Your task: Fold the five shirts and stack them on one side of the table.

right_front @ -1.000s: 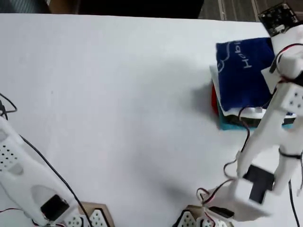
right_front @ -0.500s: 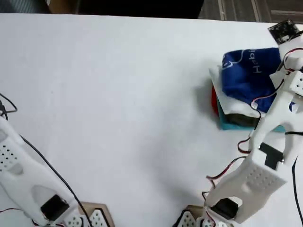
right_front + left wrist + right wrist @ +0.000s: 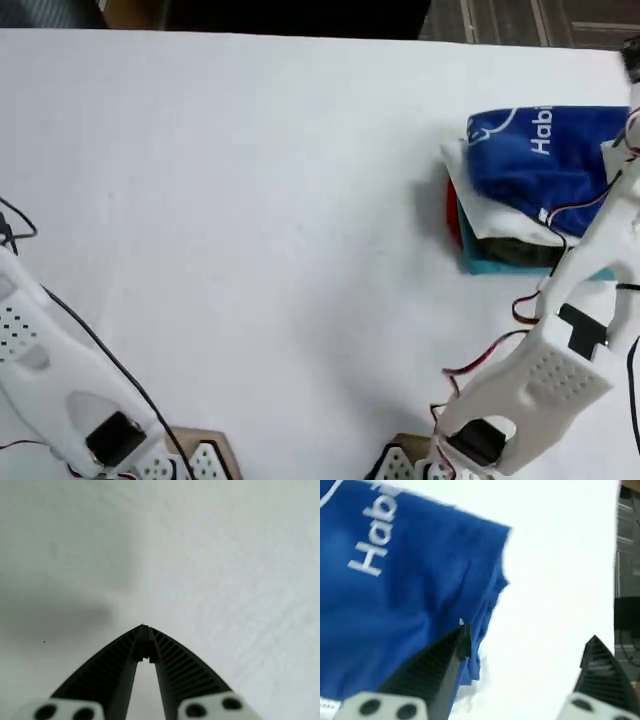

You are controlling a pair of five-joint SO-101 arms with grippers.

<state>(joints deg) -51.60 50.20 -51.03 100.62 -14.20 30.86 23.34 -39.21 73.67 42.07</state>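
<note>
A folded blue shirt (image 3: 545, 155) with white lettering lies on top of a stack at the table's right side. Beneath it show a white shirt (image 3: 480, 215), a dark layer (image 3: 515, 250), a teal shirt (image 3: 480, 266) and a red edge (image 3: 452, 215). In the right wrist view my right gripper (image 3: 527, 642) is open beside the blue shirt (image 3: 400, 595), with one fingertip (image 3: 461, 637) at the shirt's edge and the other over bare table. My left gripper (image 3: 143, 632) is shut on nothing, low over the white table (image 3: 225, 555).
The right arm (image 3: 560, 350) slants across the stack's near right corner, trailing red and black wires. The left arm (image 3: 50, 385) rests at the near left corner. The white table (image 3: 250, 200) spreads wide to the left of the stack.
The right arm swung toward the table's right edge and its gripper left the high view. The blue shirt shifted right with it and now lies flatter on the stack. The left arm kept still.
</note>
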